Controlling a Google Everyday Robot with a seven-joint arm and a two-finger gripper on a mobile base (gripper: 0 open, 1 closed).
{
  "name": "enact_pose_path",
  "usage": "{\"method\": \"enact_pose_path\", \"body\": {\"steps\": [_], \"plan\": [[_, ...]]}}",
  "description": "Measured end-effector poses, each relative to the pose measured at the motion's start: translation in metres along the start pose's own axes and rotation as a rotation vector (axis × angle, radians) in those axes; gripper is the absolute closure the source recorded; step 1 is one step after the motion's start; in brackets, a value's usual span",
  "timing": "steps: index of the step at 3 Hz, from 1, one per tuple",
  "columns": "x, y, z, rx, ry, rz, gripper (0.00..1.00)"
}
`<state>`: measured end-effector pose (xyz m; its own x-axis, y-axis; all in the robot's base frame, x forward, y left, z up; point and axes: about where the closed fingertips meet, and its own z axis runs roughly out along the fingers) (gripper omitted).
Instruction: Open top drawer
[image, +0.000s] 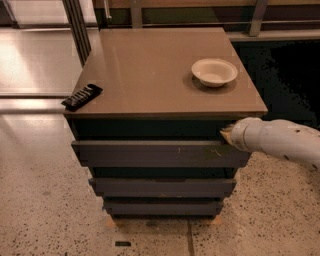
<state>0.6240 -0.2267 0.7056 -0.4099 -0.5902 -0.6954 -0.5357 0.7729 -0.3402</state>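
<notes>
Floor (45, 200): pale speckled terrazzo on all visible sides of the cabinet (150, 65), glossier off the cabinet's left side. Cabinet was a squat unit with a flat brown top and 3 dark handleless drawer fronts stacked on its front face, each narrower than the 1 above.

Arm (285, 142): white tube that came in from the cabinet's right side, level with the dark band under the cabinet top.

Top drawer (150, 152): widest front, 1st below the cabinet top, and it spanned nearly the cabinet's full width. Small pale scratches showed toward its right end. Could not tell if it was pulled out at all.

Lower drawers (160, 187): 2 narrower fronts below that, down to the cabinet base.

Bowl (214, 71): cream, upright, empty, on the cabinet top toward the right, slightly forward of the middle, well apart from the front edge.

Black object (81, 96): flat, ribbed, remote-like, on the cabinet top at the front left corner, angled and overhanging the left edge.

Gripper (227, 135): at the cabinet's front right corner, tucked into the dark band just under the top, right at the top drawer's upper right edge. Contact looked likely but was not confirmed. Open or closed: could not tell.

Small dark mark (122, 244): on the floor in front of the cabinet base.
</notes>
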Motion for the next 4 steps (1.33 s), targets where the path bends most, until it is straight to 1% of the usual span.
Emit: {"method": "enact_pose_path", "body": {"steps": [1,2,3,4], "plan": [[0.0,0.0,0.0,0.0,0.0,0.0,1.0],[0.002,0.0,0.005,-0.011,0.021,0.0,1.0],[0.004,0.002,0.005,-0.014,0.025,0.001,1.0],[0.022,0.011,0.01,-0.068,0.111,0.028,1.0]]}}
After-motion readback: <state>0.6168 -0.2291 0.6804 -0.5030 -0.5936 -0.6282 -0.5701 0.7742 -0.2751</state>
